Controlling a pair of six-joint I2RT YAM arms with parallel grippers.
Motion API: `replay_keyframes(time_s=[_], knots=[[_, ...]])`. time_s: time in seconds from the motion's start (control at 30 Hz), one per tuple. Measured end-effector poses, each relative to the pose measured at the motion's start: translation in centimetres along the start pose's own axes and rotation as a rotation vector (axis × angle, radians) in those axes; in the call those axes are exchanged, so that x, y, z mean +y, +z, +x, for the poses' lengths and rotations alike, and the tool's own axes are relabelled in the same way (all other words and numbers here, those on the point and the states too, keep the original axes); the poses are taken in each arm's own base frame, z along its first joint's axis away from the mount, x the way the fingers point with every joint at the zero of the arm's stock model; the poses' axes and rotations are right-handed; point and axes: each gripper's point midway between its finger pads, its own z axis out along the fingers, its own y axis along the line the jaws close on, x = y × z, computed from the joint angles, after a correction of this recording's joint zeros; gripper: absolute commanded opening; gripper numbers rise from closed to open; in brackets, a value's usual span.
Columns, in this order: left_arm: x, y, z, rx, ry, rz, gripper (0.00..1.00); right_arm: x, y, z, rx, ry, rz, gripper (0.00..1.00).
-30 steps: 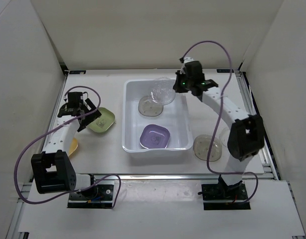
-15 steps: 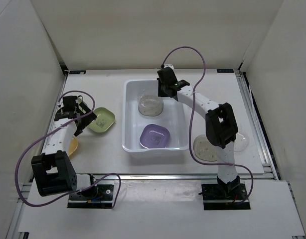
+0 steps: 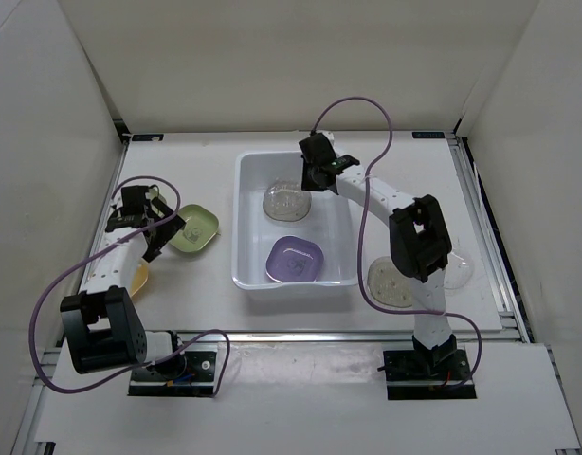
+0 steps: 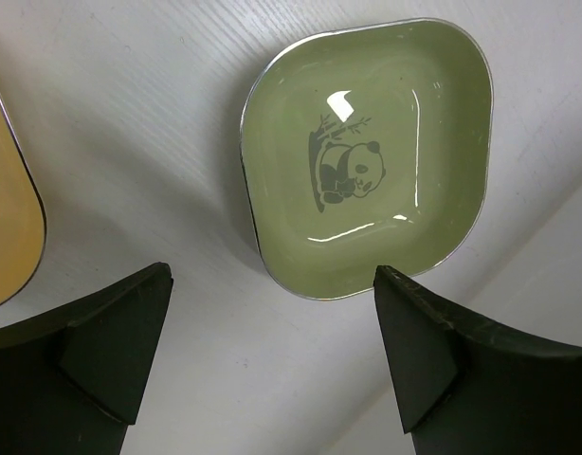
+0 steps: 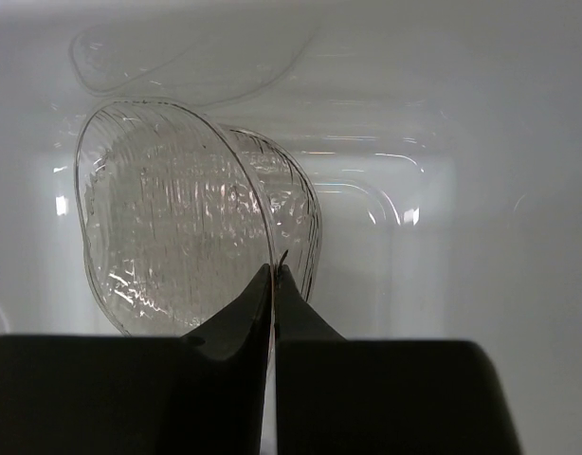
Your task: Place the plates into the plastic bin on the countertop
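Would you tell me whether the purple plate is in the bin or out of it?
In: the purple plate lies on the floor of the white bin, inside its walls.

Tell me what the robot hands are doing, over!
Left gripper open above green plate. Right gripper shut on clear plate, low inside bin. Nothing in the way.

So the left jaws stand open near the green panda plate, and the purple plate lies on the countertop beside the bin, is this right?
Not fully. The purple plate lies inside the plastic bin, not on the countertop beside it; the top external view shows this. The rest holds: the left jaws stand open near the green panda plate.
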Motion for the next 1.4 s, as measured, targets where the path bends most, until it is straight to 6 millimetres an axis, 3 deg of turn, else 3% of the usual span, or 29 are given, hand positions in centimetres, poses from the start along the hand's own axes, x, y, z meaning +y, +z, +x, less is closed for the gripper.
replay_keyframes(time_s=[0.13,0.37,0.4,0.47,0.53,0.57,0.83,1.1,1.2,1.4], knots=[[0.0,0.2,0.1,-0.001,-0.021,0.002,0.96,0.3,-0.1,0.1,0.001,0.018,-0.003,0.1],[0.0,0.6,0.1,-0.016,-0.045,0.001,0.94,0.9,-0.2,0.7,0.017,0.032,-0.014,0.37],[0.1,0.6,0.2,-0.014,-0.048,-0.001,0.94,1.0,-0.3,0.8,0.022,0.031,-0.016,0.47],[0.3,0.8,0.4,-0.014,-0.053,-0.004,0.93,1.1,-0.3,1.0,0.034,0.029,-0.023,0.55],[0.2,0.8,0.3,-0.016,-0.058,-0.004,0.92,1.2,-0.4,1.2,0.042,0.021,-0.034,0.74],[0.2,0.8,0.2,-0.019,-0.059,-0.001,0.92,1.3,-0.4,1.2,0.045,0.016,-0.042,0.97],[0.0,1.2,0.1,-0.036,-0.072,0.012,0.89,2.3,-1.8,0.4,0.039,-0.042,-0.109,0.99],[-0.3,3.1,0.7,-0.018,-0.087,0.001,0.83,3.1,-10.1,-4.6,-0.122,-0.049,-0.234,0.99],[-0.8,4.1,1.6,0.002,-0.077,-0.003,0.8,2.8,-12.1,-6.1,-0.173,-0.04,-0.256,0.99],[-0.2,6.5,3.3,0.057,-0.079,-0.06,0.7,0.5,-11.6,-5.2,-0.155,-0.024,-0.214,0.99]])
